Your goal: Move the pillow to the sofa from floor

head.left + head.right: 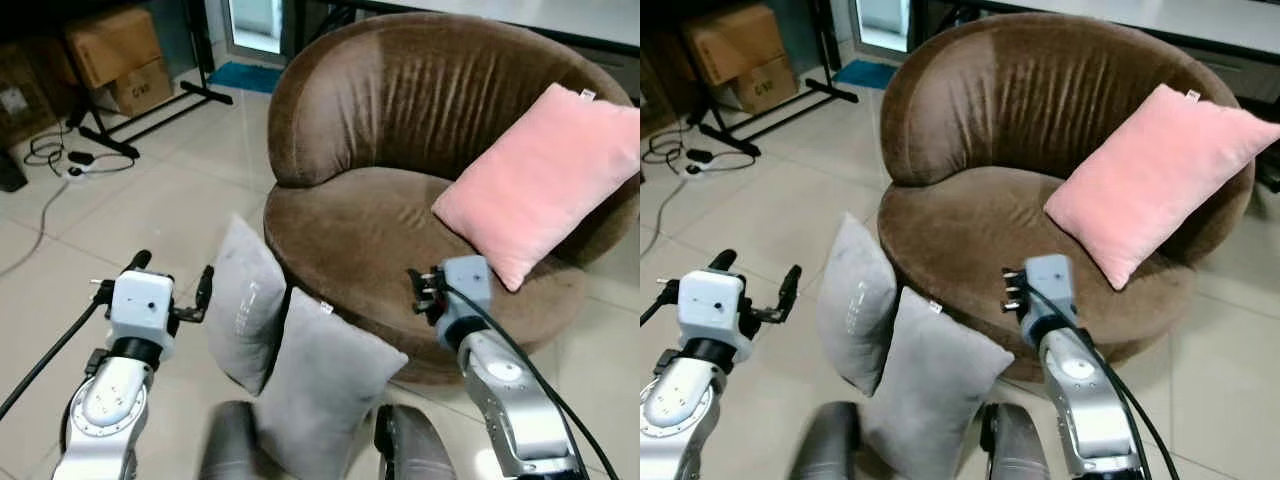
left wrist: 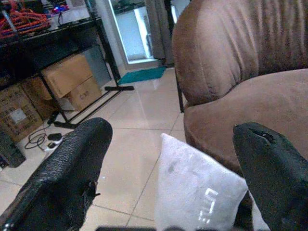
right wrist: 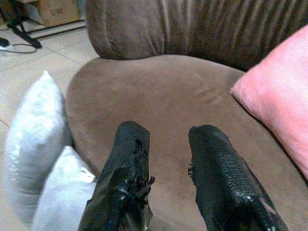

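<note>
Pale floor tiles (image 1: 160, 210) run under a round brown sofa (image 1: 400, 120), with cardboard boxes (image 1: 115, 55) and a black stand (image 1: 150, 110) behind. Two grey pillows stand on the floor, leaning against the sofa front: one (image 1: 245, 305) further back, one (image 1: 320, 385) nearer. A pink pillow (image 1: 545, 180) rests on the seat. The left gripper (image 1: 172, 275) hovers beside the further grey pillow, fingers wide apart. The right gripper (image 3: 166, 159) hangs above the seat, fingers slightly apart, empty
</note>
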`<state>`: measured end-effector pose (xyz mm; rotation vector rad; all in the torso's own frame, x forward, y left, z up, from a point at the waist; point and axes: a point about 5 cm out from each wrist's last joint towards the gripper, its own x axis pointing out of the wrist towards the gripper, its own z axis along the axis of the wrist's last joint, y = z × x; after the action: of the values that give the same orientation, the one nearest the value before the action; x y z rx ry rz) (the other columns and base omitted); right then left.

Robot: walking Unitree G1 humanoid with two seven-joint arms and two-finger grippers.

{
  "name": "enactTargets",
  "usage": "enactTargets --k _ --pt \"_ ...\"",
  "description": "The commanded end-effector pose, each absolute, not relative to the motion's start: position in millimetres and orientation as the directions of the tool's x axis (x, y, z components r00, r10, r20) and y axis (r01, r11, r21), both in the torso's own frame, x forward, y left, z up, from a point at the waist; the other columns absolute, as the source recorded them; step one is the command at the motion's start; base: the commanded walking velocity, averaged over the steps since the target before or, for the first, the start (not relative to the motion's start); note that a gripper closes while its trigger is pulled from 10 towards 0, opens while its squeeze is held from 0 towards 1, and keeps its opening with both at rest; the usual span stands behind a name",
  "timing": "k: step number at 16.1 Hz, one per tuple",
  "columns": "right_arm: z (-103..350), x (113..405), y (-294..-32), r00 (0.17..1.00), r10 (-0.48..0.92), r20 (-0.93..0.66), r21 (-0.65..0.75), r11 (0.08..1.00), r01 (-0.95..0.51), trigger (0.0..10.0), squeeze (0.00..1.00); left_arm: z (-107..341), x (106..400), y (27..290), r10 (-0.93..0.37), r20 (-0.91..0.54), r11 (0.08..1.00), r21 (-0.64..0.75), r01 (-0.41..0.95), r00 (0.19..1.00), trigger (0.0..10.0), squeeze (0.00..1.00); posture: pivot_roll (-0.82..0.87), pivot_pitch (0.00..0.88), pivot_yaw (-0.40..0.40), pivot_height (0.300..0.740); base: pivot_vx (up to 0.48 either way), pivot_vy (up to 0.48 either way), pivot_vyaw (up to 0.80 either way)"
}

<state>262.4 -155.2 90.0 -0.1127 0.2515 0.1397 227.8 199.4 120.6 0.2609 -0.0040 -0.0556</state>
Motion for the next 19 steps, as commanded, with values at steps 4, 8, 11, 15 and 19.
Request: enactTargets --k 4,8,11,15,19 --pt "92 264 -164 0.964 0.117 -0.240 -0.039 0.991 -0.131 10.0 0.00 120 227 198 -0.054 -0.008 0.960 0.276 0.054 0.999 10.0 0.00 0.01 0.000 -0.012 0.553 0.064 0.000 0.20" --pt "91 265 -159 0.958 0.152 -0.243 -0.018 0.987 -0.161 10.0 0.00 119 227 198 -0.052 -0.009 0.960 0.273 0.053 0.999 10.0 0.00 0.01 0.000 -0.013 0.538 0.000 0.000 0.00" --pt "90 264 -159 0.957 0.159 -0.243 -0.011 0.986 -0.167 10.0 0.00 119 226 198 -0.048 -0.013 0.960 0.274 0.050 0.999 10.0 0.00 0.01 0.000 -0.017 0.513 0.000 0.000 0.00" --pt "87 271 -151 0.945 0.215 -0.245 -0.009 0.974 -0.224 10.0 0.00 117 223 197 -0.079 -0.034 0.956 0.281 0.085 0.996 10.0 0.00 0.02 0.000 -0.009 0.473 0.000 0.000 0.00" --pt "67 286 -132 0.892 0.329 -0.309 0.017 0.940 -0.341 10.0 1.00 114 226 192 -0.175 -0.079 0.942 0.278 0.190 0.981 10.0 0.00 0.02 0.000 -0.009 0.463 0.000 0.000 0.00"
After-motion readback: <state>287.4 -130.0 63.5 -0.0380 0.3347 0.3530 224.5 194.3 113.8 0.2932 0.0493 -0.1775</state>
